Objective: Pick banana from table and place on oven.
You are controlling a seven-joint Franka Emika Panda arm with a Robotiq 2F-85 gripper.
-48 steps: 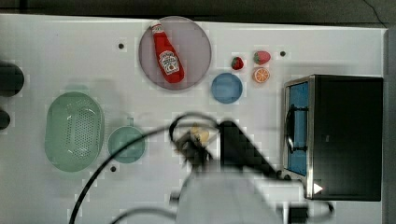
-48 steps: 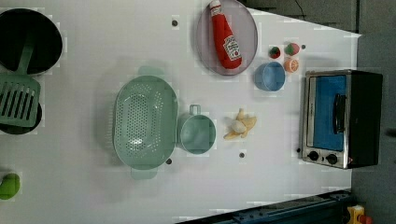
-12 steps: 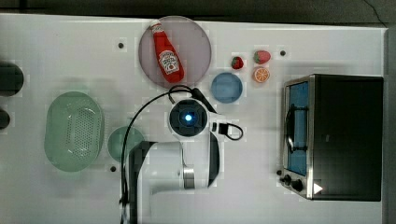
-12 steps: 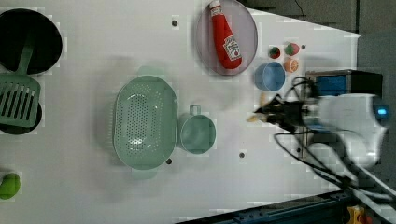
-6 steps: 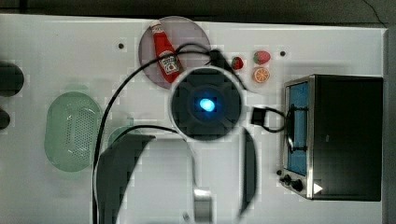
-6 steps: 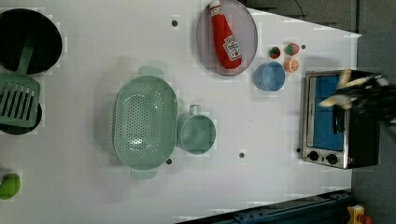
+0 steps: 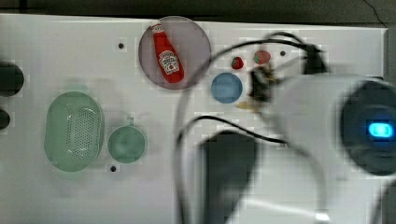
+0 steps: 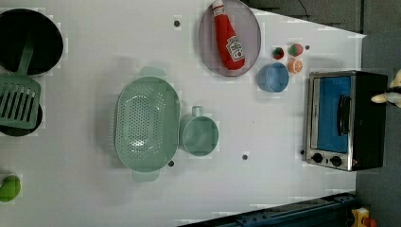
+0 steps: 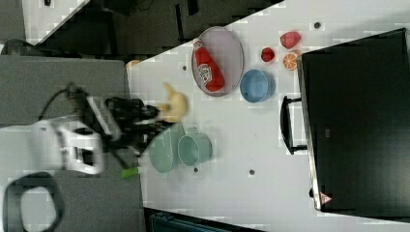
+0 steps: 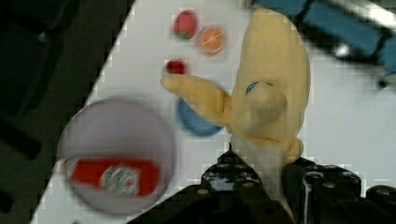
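I see even, bright overhead light on the white table [image 8: 265,179], with soft, faint shadows beside the colander [image 8: 147,124]. In the top view my arm [image 7: 322,140] is smeared by motion blur. The wrist view is soft, its plate [image 10: 116,156] out of focus. All views look blocky.

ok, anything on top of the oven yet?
No. In the right view the oven has a bare black top. The banana is shut in the gripper, off the table. In the top view the arm covers the oven.
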